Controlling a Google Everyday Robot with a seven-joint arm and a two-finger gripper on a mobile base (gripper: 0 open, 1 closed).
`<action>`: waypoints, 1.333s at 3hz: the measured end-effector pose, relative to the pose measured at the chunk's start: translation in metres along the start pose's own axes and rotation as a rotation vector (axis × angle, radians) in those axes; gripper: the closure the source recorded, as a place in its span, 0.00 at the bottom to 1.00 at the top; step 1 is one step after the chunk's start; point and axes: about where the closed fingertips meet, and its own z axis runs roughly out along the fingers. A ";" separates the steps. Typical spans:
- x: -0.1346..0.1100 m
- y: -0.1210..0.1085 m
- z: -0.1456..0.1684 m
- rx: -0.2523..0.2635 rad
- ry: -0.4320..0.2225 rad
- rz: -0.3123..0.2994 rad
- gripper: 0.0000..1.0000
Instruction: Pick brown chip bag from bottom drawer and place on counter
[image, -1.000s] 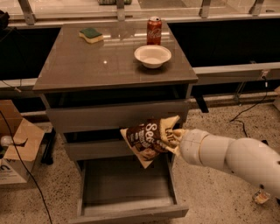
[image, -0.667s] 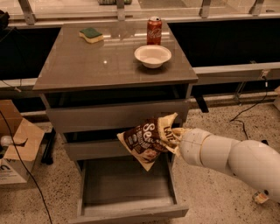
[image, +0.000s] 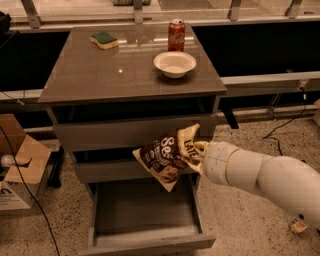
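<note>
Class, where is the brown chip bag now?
The brown chip bag hangs centre-frame from the gripper at its right, before the middle drawer and above the open bottom drawer.

Crinkled brown chip bag (image: 164, 159), tilted, held aloft in gripper (image: 198, 150), above open bottom drawer (image: 145, 212)

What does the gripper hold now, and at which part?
The gripper, in front of the middle drawer, holds the brown chip bag by its tan right-hand end.
</note>
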 end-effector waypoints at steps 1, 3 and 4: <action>-0.052 -0.038 0.006 0.063 -0.076 -0.167 1.00; -0.149 -0.090 0.012 0.131 -0.200 -0.420 1.00; -0.204 -0.118 0.023 0.150 -0.247 -0.529 1.00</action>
